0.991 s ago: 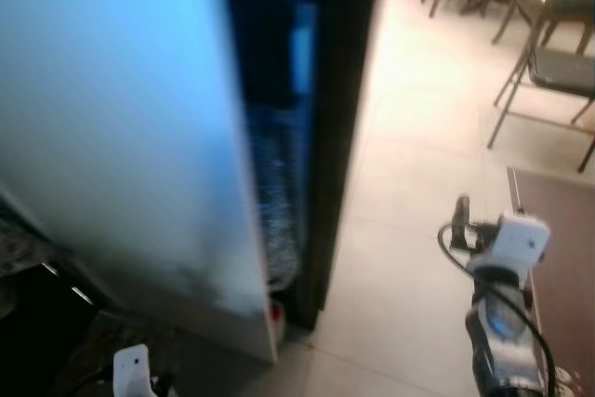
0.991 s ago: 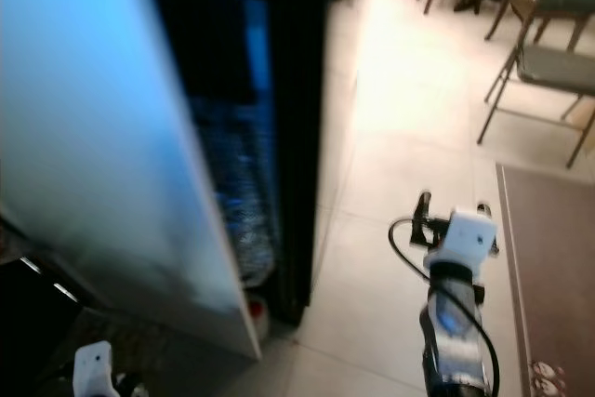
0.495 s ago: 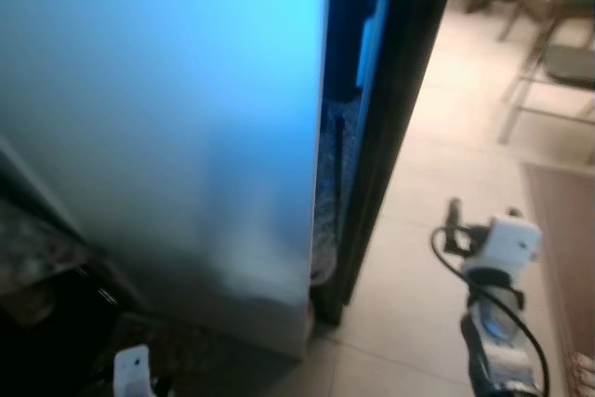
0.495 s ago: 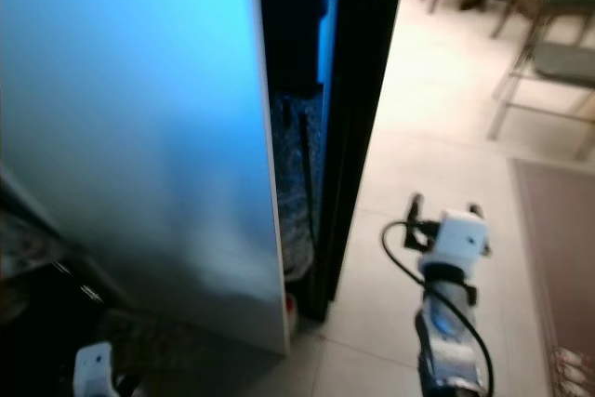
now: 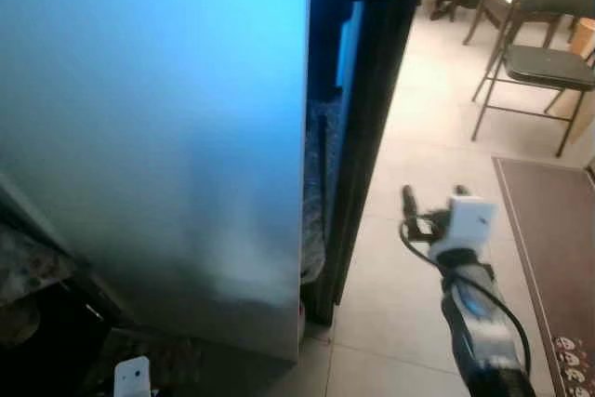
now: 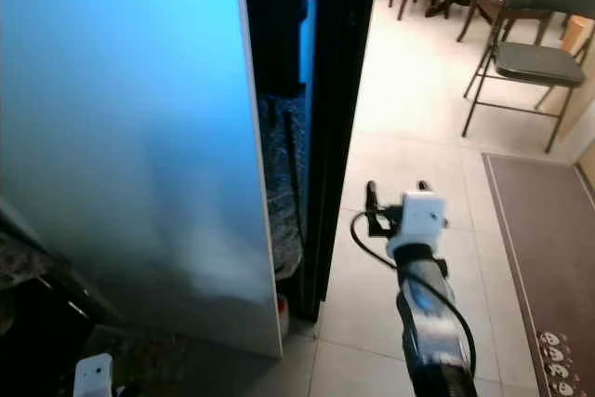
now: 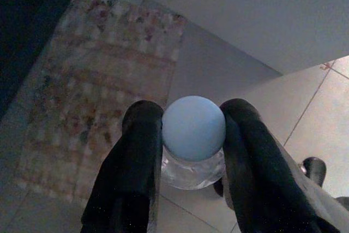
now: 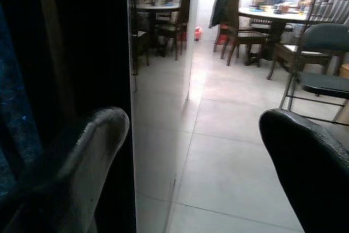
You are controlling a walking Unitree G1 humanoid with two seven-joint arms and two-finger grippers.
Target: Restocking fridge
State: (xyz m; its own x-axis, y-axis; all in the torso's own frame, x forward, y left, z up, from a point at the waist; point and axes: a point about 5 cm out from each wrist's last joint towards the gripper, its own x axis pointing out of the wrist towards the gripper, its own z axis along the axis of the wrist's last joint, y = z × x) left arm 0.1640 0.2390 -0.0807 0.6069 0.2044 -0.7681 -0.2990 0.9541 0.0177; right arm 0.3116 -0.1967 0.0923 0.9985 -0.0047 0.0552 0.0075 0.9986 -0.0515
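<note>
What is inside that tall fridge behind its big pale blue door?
The big pale blue fridge door hides nearly everything. Through the narrow gap beside it shows a dark interior with a blue-lit strip and something grey and speckled lower down. Shelves and food cannot be made out.

Pale glossy floor tiles [image 6: 409, 127] run from near to far, brightly lit toward the far end. On the right lies a dark brown rug [image 6: 548, 248] — near it stands a folding chair [image 6: 530, 44] with a dark seat. Farther off, wooden dining chairs [image 8: 234, 20] ring a table [image 8: 272, 12]. A patterned mat [image 7: 92, 91] lies near left.
</note>
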